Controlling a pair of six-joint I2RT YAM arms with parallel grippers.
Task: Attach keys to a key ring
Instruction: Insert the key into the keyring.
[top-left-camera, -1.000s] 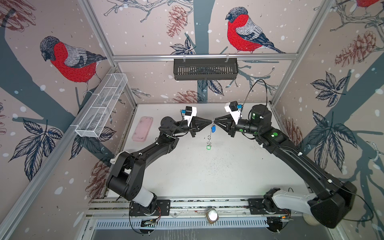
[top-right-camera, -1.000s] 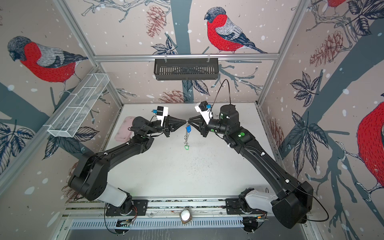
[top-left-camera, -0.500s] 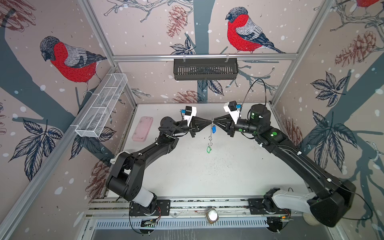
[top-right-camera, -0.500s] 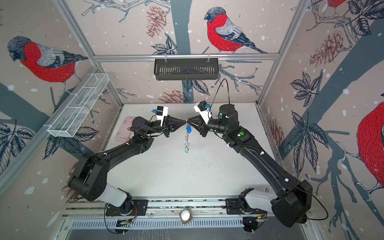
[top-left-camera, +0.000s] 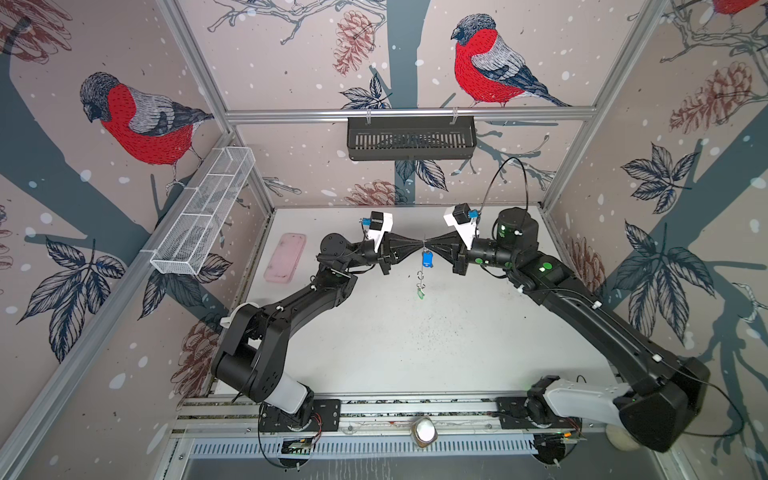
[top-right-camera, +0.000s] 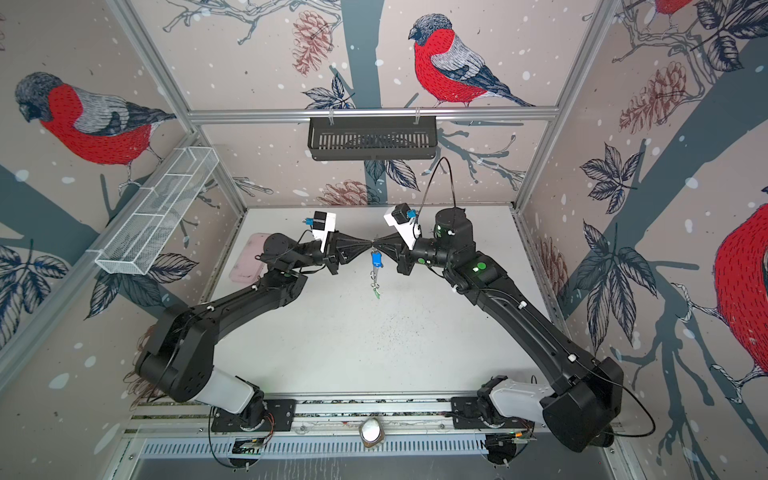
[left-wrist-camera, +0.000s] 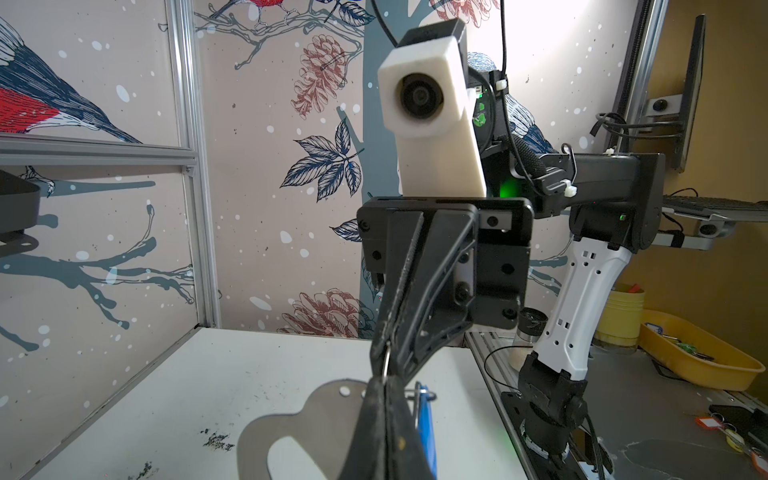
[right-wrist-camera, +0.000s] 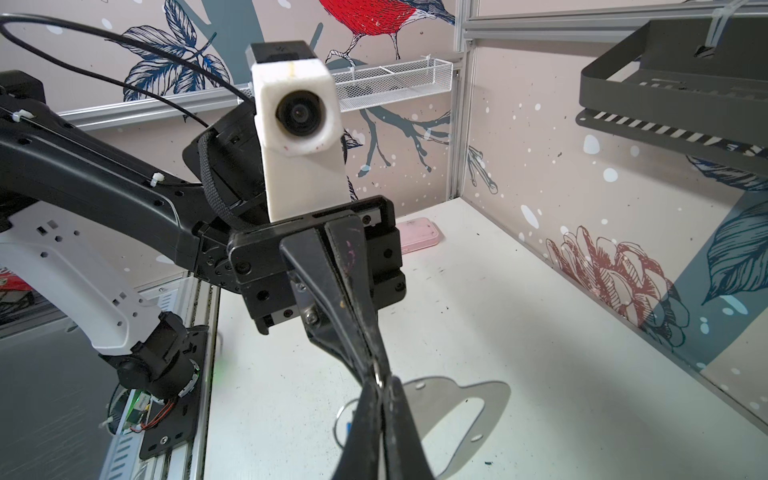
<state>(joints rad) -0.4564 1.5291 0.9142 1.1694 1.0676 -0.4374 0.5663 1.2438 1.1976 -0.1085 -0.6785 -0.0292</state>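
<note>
A white wire-mesh basket (top-left-camera: 203, 216) and a black slotted tray (top-left-camera: 411, 137) hang on the walls, contents not discernible. Above the table (top-left-camera: 415, 353), left jaws and right jaws meet tip to tip, both clamped on the key ring (left-wrist-camera: 299, 419), a thin flat grey plate with an oval cutout; the keys (top-left-camera: 420, 279) dangle beneath, blue-tagged and green-tagged.

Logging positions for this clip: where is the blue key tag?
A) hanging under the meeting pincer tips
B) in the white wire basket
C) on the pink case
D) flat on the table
A: the blue tag dangles in mid-air just under where the left pincer and right pincer meet tip to tip.
</note>
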